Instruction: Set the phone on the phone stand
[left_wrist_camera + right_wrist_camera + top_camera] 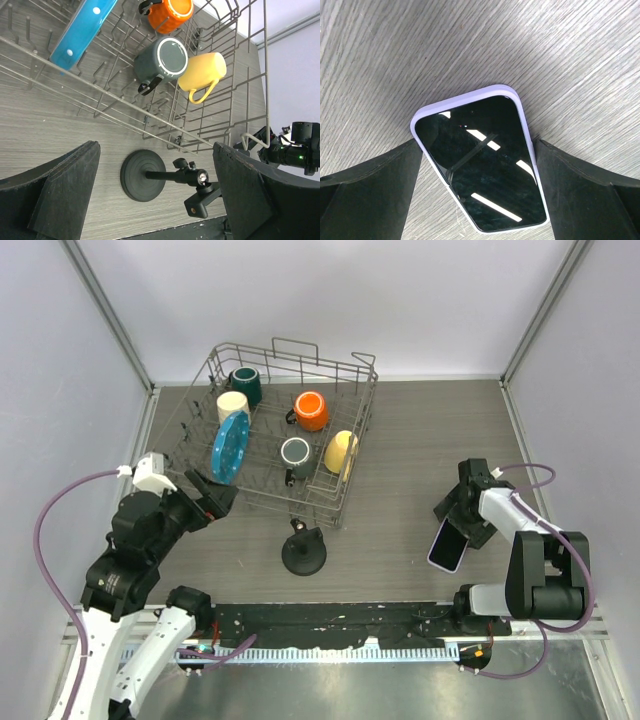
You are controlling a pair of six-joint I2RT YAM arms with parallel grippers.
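The phone [447, 545] lies screen up on the grey table at the right, its black glass and lilac rim filling the right wrist view [480, 170]. My right gripper [462, 524] straddles it with jaws wide; its fingers [375, 190] sit right at the phone's two long edges, and the phone lies skewed between them. The black phone stand [303, 552] is at the table's front middle, with its disc base [142, 176] and angled arm showing in the left wrist view. My left gripper [205, 502] hovers left of the stand, open and holding nothing.
A wire dish rack [345, 365] stands behind the stand. It holds a blue plate [230, 445] and orange [311, 410], yellow [340, 451], grey [296, 453], teal [245, 387] and cream [231, 405] mugs. White walls close in both sides.
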